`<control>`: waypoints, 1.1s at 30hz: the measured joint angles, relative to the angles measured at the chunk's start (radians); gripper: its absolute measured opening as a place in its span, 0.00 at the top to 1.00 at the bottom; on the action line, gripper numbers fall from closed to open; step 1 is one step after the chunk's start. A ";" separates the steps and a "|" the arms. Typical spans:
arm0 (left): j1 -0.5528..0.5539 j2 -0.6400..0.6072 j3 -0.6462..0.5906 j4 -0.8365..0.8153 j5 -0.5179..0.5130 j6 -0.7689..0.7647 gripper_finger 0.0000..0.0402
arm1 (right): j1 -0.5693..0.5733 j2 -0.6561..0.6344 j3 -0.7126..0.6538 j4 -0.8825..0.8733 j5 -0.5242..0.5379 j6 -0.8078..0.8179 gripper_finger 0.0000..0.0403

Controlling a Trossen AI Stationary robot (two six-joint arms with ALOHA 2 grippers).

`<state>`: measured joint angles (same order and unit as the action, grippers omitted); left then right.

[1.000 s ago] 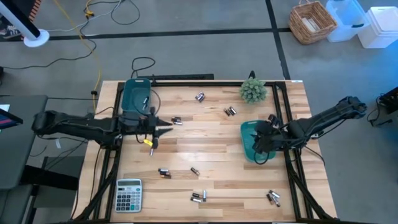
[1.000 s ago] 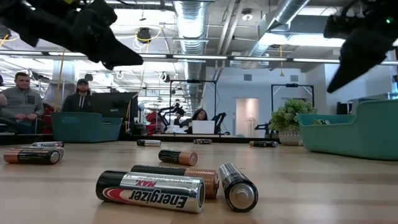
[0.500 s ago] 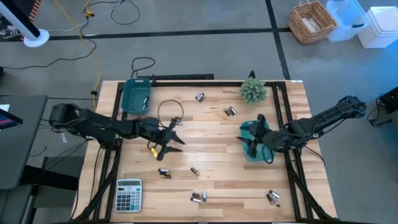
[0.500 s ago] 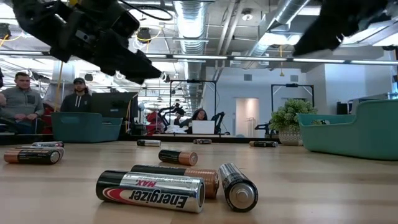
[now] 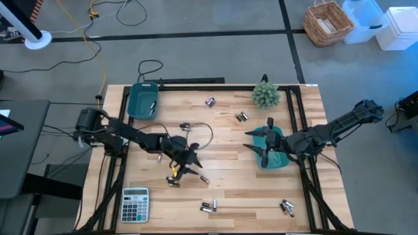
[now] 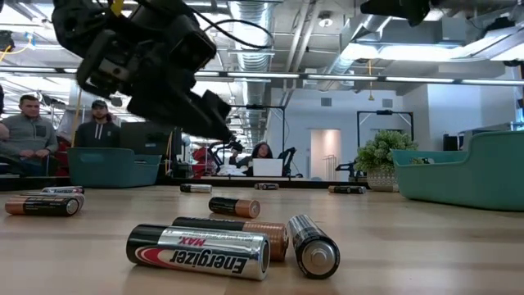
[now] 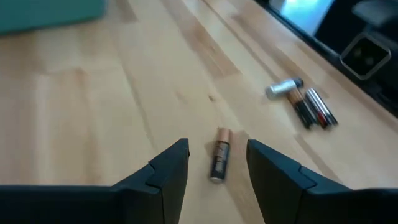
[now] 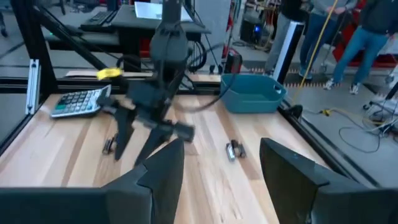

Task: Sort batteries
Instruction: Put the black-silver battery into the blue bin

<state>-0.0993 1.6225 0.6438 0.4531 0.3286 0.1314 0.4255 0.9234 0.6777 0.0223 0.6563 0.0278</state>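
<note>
Silver and dark batteries lie scattered on the wooden table: a pair (image 5: 173,181), a single one (image 5: 204,179), groups near the near edge (image 5: 209,206) (image 5: 287,207) and others toward the far side (image 5: 210,101) (image 5: 241,116) (image 5: 186,125). My left gripper (image 5: 191,166) is open above the table's middle. In the left wrist view its fingers (image 7: 217,148) frame the single copper-ended battery (image 7: 217,163) lying flat ahead of them, apart from it. My right gripper (image 5: 255,140) is open at the left rim of the right teal bin (image 5: 274,160), pointing toward the table's left.
A second teal bin (image 5: 142,100) stands at the far left corner, a small plant (image 5: 266,96) at the far edge and a grey calculator (image 5: 135,204) at the near left corner. People sit in the room behind the table (image 6: 29,123). Bare wood lies between the two grippers.
My left arm has reached out from beside the left teal bin toward the table's middle and near edge, and has come down over the single battery. My right gripper has risen from above the right bin, tipped up level and shifted toward the table's left.
</note>
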 joint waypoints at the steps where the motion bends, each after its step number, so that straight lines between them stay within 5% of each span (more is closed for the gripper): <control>1: -0.009 0.015 0.004 0.000 0.000 0.003 0.60 | 0.000 0.000 0.000 0.007 0.000 -0.007 0.45; 14: -0.057 0.084 0.057 -0.064 -0.049 0.022 0.52 | 0.032 0.070 0.000 0.275 -0.045 -0.201 0.45; 30: -0.117 0.083 0.056 -0.146 -0.150 0.022 0.52 | 0.010 0.137 0.000 0.310 -0.047 -0.212 0.44; 33: -0.103 0.052 0.055 -0.246 -0.245 -0.052 0.53 | 0.010 0.137 0.000 0.310 -0.047 -0.212 0.44</control>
<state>-0.2024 1.6746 0.6991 0.2073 0.0841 0.0798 0.4358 1.0603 0.6777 0.3321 0.6097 -0.1839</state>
